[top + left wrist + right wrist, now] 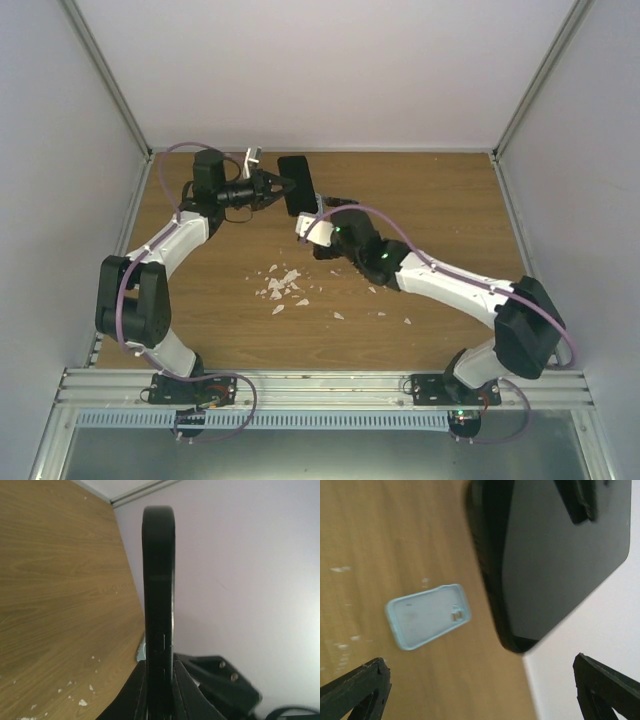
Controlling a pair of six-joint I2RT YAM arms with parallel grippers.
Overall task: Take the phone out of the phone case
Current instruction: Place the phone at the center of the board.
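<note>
The left gripper (280,187) has its jaws clamped on the middle of one long side of the black phone (296,185), holding it on edge in the air near the far edge of the table (440,200), close to the back wall. The pale blue case (427,615) lies empty on the table, apart from the phone, so the separation looks done; only setting the phone down seems left. The right gripper (305,222) hangs just beside the phone, jaws wide apart, holding nothing. Open room lies nearer the arms, past scattered white crumbs (283,288).

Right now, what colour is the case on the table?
Light blue rectangular phone case, best in right wrist view.
</note>
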